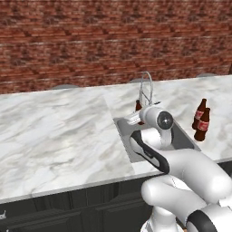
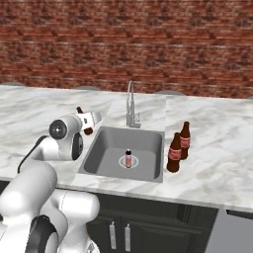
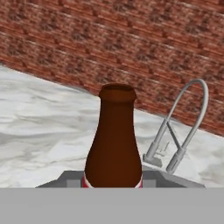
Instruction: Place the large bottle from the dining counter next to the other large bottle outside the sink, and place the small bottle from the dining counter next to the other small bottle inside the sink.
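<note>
My gripper (image 2: 90, 122) hangs over the left rim of the steel sink (image 2: 106, 148), shut on the small bottle (image 2: 88, 131), a short brown bottle with a red label. In the hand view that small bottle (image 3: 114, 140) stands close up, neck upward, between my fingertips. The other small bottle (image 2: 128, 159) stands upright near the drain inside the basin. On the marble right of the sink, the two large bottles (image 2: 174, 153) (image 2: 185, 141) stand side by side. From the left base view, the held bottle (image 1: 138, 106) peeks out behind my gripper (image 1: 136, 118), and my arm covers much of the sink (image 1: 180, 132).
A chrome gooseneck tap (image 2: 130, 104) rises behind the basin, close to my hand. A brick wall (image 2: 148, 44) runs behind the white-grey marble counter (image 2: 29, 108). Black cabinets (image 2: 148, 227) sit below the counter's front edge.
</note>
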